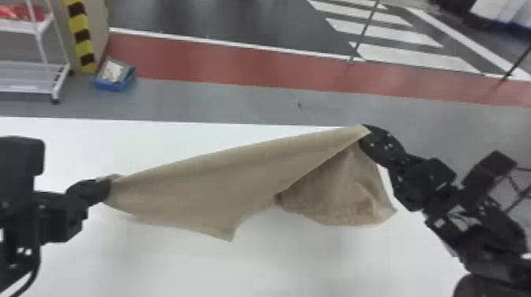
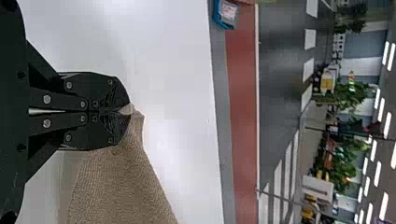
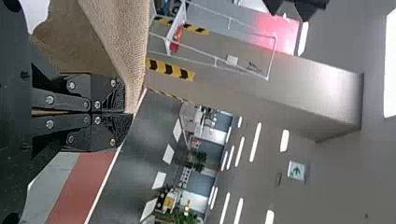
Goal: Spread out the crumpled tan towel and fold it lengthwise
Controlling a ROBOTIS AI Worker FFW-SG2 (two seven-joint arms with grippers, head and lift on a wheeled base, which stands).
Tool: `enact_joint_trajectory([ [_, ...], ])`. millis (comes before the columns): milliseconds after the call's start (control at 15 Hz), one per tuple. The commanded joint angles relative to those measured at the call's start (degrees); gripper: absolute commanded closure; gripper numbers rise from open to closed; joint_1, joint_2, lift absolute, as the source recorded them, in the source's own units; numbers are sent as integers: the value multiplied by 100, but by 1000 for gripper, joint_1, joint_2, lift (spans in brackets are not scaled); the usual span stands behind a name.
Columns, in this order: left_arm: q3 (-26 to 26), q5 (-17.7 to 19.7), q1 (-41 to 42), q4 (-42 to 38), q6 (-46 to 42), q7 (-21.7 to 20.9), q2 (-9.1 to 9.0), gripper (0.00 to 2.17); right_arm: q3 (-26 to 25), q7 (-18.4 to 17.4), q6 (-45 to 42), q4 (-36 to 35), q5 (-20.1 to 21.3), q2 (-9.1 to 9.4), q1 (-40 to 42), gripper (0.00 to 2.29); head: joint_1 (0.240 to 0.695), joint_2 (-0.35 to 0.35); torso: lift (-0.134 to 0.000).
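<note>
The tan towel [image 1: 189,181] is stretched between the two pincers, above the white counter [image 1: 166,260]. The left pincer [image 1: 104,188] is closed on one corner of the towel, and in the left wrist view a small tip of the cloth comes out between its fingers [image 2: 109,88]. The right pincer [image 1: 366,132] is closed on another part of the towel, at the far side of the counter in the head view. From there one part of the cloth hangs down in a wrinkled flap, and it lies partly behind the stretched part. Between the pincers, one loose corner points towards the robot. On the floor behind the counter there is a blue bin [image 1: 125,83], near a white rack [image 1: 59,81].
</note>
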Motion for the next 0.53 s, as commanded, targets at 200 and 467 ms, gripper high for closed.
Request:
enact_joint_trajectory([
  [200,380,-542,33,-56,339,402,9,2142,808,125,-903,-77,503,221,981,1976,695,-80,-124],
  [467,468,-911,-160,138,391,683,1,2142,1098,318,-938,-77,987,203,1368,1976,695,36,-124],
])
